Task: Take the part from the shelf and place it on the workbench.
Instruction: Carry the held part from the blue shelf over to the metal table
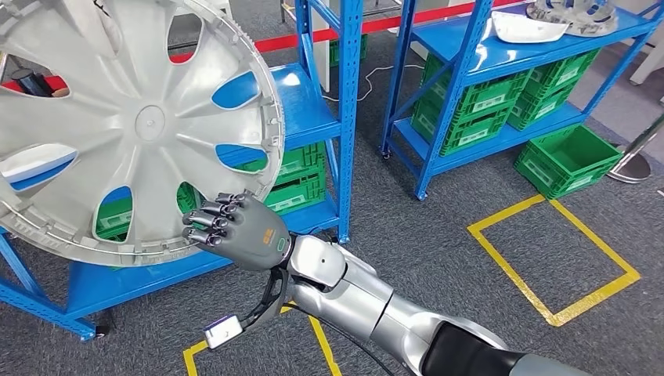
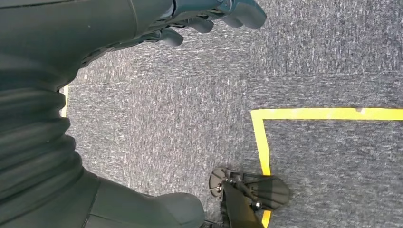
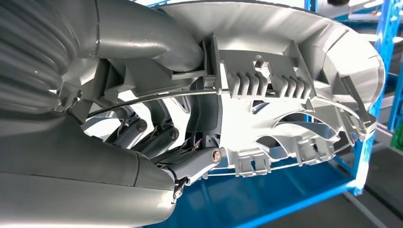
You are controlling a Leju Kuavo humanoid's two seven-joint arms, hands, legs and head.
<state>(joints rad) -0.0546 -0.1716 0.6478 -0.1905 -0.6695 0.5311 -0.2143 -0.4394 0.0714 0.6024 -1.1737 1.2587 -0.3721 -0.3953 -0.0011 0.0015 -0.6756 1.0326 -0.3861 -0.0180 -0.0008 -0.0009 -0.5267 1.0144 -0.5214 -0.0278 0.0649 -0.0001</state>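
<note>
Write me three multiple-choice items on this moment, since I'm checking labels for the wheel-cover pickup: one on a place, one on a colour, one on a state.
1. Where does the right hand grip the wheel cover?
A. at its lower rim
B. at its hub
C. at its top edge

2. What colour are the crates in the far shelf?
A. red
B. green
C. yellow

3. What is the left hand doing?
A. holding the cover
B. hanging over the carpet, holding nothing
C. pressing on a crate

Answers:
1. A, the fingers wrap the lower rim in the head view.
2. B, green crates sit between the blue shelf boards.
3. B, its wrist view looks down at grey carpet and yellow floor tape.
</note>
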